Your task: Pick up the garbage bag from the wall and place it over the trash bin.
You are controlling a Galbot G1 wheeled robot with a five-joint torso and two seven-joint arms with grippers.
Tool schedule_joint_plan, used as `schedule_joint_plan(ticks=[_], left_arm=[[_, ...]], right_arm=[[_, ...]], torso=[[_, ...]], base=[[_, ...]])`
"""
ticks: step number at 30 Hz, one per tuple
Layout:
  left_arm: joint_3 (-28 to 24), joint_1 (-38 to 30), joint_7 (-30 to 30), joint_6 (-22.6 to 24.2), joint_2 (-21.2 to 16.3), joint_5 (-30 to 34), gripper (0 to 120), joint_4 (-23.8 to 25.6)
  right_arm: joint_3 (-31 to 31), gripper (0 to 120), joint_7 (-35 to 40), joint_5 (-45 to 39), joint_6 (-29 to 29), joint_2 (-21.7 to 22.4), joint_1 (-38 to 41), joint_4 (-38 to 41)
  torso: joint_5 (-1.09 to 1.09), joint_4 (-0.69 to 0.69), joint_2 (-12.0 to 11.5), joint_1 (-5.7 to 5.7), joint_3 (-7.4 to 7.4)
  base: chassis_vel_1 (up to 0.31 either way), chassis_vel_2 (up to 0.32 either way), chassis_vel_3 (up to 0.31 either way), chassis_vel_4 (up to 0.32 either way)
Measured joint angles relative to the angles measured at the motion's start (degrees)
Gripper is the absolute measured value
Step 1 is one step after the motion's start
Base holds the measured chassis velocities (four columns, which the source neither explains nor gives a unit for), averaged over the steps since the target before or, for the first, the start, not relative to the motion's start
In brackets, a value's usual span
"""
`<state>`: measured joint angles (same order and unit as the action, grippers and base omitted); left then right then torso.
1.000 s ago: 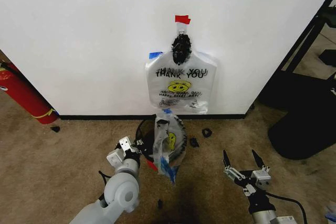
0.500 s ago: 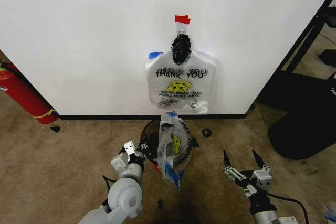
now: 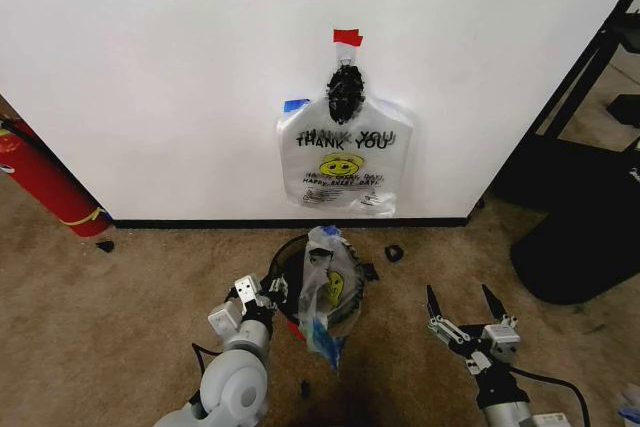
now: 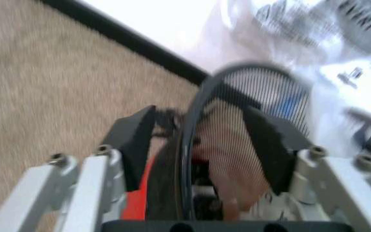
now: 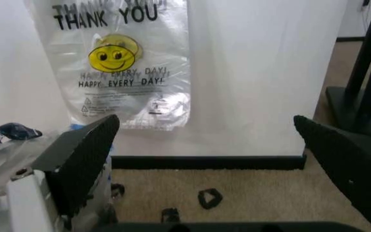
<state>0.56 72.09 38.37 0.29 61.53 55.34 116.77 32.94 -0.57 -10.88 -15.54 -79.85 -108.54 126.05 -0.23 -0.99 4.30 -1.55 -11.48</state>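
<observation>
- Left gripper (image 3: 258, 293) low over the carpet (image 3: 120, 297), at the near-left rim of the bin (image 3: 290, 259); in the left wrist view its jaws straddle the bin's (image 4: 237, 111) wire rim, one finger (image 4: 135, 140) outside the mesh and the other inside; the wire runs between them with gaps on both sides, so it is partly open around the rim; whether the pads press the wire, I cannot tell.
- Right gripper (image 3: 464, 309) hangs over the carpet right of the bin, well apart from it; its fingers (image 5: 82, 159) are spread wide with nothing between them.
- The bin stands tilted on the carpet just before the wall; its mouth faces up and toward the robot; red shows at its base.
- One bag (image 3: 325, 282) is crumpled over the bin's mouth, part inside, part spilling down the near side; a yellow smiley and blue print show on it.
- Small black bits (image 3: 393, 253) lie on the carpet right of the bin.
- Wall bag (image 3: 345, 162) hangs flat on the wall (image 3: 150, 67) above the bin, bunched at a black hook (image 3: 345, 92) under red tape (image 3: 347, 37); "THANK YOU" and a smiley face outward.
- Extinguisher (image 3: 40, 182) leans at far left.
</observation>
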Motion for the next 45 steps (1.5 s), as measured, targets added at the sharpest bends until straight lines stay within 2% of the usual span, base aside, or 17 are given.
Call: schedule_joint_plan(ticks=[1, 5, 6, 8, 11, 14, 15, 16, 18, 20, 24, 28, 31, 33, 36, 40, 45], left_arm=[[0.7, 0.2, -0.4, 0.0, -0.8, -0.5, 66, 0.8], [1.5, 0.5, -2.0, -1.1, -2.2, -2.6, 73, 1.9], [1.9, 0.7, -3.0, -2.1, -2.9, -4.1, 76, 2.3], [2.7, 1.4, -5.7, -4.0, -4.6, -7.7, 90, 3.4], [4.0, 2.5, -8.4, -5.8, -7.0, -14.6, 97, 5.7], [4.4, 3.6, -9.1, -5.8, -8.1, -20.3, 100, 7.8], [4.2, 4.2, -9.2, -5.6, -8.5, -22.9, 100, 8.4], [4.0, 4.5, -9.4, -5.7, -8.8, -24.2, 100, 8.5], [3.9, 4.7, -9.6, -5.8, -8.9, -25.3, 100, 8.6], [3.7, 5.1, -10.3, -5.9, -9.7, -27.8, 100, 9.3], [3.9, 5.3, -11.8, -5.6, -11.9, -28.8, 100, 11.2], [3.3, 4.6, -12.9, -3.9, -13.9, -29.3, 100, 12.0], [3.0, 4.2, -13.3, -3.1, -14.7, -29.4, 100, 12.2], [2.6, 3.9, -13.6, -2.4, -15.4, -29.1, 100, 12.6], [2.5, 3.7, -13.7, -1.6, -15.5, -28.6, 100, 12.7], [2.5, 3.7, -13.7, -1.1, -15.2, -28.4, 100, 12.7], [2.6, 3.5, -13.6, -0.5, -15.2, -27.3, 100, 12.4]], right_arm=[[-0.1, 100, 0.1, -0.2, 0.2, 0.0, 0.0, 0.1], [-0.3, 100, 0.3, -0.9, 1.2, 0.1, 0.0, 0.5], [-0.4, 100, 0.4, -1.3, 1.8, 0.2, 0.0, 0.7], [-0.4, 100, 0.4, -2.1, 2.5, 0.5, -0.2, 1.2], [-0.6, 100, 1.6, -4.5, 4.5, 2.0, -0.1, 1.7], [-1.4, 100, 4.8, -7.3, 9.7, 4.3, 1.6, 2.7], [-2.3, 100, 8.0, -10.5, 16.2, 6.2, 3.3, 4.4], [-2.5, 100, 9.1, -12.2, 18.5, 7.1, 4.0, 4.9], [-2.8, 100, 9.9, -14.1, 20.5, 7.9, 4.7, 5.3], [-3.0, 100, 11.4, -18.9, 25.0, 10.4, 7.5, 5.7], [-3.1, 100, 12.1, -29.2, 33.0, 15.4, 14.6, 4.0], [-4.5, 100, 12.1, -33.5, 35.7, 18.7, 20.0, 0.1], [-5.7, 100, 12.4, -35.2, 36.6, 19.5, 22.0, -0.8], [-8.5, 100, 13.6, -39.2, 38.7, 20.3, 25.6, -2.1], [-12.8, 100, 17.3, -43.2, 42.1, 19.7, 30.6, -3.1], [-15.8, 100, 21.8, -45.1, 46.0, 18.3, 34.0, -3.2], [-21.3, 100, 32.2, -46.8, 52.6, 13.8, 39.7, -3.8]], torso=[[0.0, 0.0, 0.0, 0.0, 0.0], [0.0, 0.0, 0.0, 0.0, 0.0], [0.0, 0.0, 0.0, 0.0, 0.0], [0.0, 0.0, 0.0, 0.0, 0.0], [0.0, -0.01, 0.0, -0.01, 0.0], [0.01, 0.0, 0.0, 0.0, 0.0], [0.01, -0.01, 0.0, -0.01, 0.0], [0.0, 0.0, 0.0, -0.01, 0.0], [0.0, 0.01, 0.0, 0.0, 0.0], [0.0, 0.0, 0.0, -0.01, 0.0], [0.01, 0.01, 0.0, 0.0, -0.01], [0.0, -0.01, 0.0, -0.01, -0.01], [0.01, 0.0, 0.0, -0.01, -0.01], [-0.01, -0.02, 0.0, -0.01, -0.01], [0.01, 0.02, 0.0, -0.01, -0.01], [0.0, 0.0, 0.0, -0.01, -0.01], [-0.01, 0.0, 0.0, -0.01, -0.01]], base=[[0.0, 0.0, 0.0, 0.0], [0.0, 0.0, 0.0, 0.0], [0.0, 0.0, 0.0, 0.0], [0.0, 0.0, 0.0, 0.0], [0.0, 0.0, 0.0, 0.0], [0.0, 0.0, 0.0, 0.0], [0.0, 0.0, 0.0, 0.0], [0.0, 0.0, 0.0, 0.0], [0.0, 0.0, 0.0, 0.0], [0.0, 0.0, 0.0, 0.0], [0.0, 0.0, 0.0, 0.0], [0.0, 0.0, 0.0, 0.0], [0.0, 0.0, 0.0, 0.0], [0.0, 0.0, 0.0, 0.0], [0.0, 0.0, 0.0, 0.0], [0.0, 0.0, 0.0, 0.0], [0.0, 0.0, 0.0, 0.0]])
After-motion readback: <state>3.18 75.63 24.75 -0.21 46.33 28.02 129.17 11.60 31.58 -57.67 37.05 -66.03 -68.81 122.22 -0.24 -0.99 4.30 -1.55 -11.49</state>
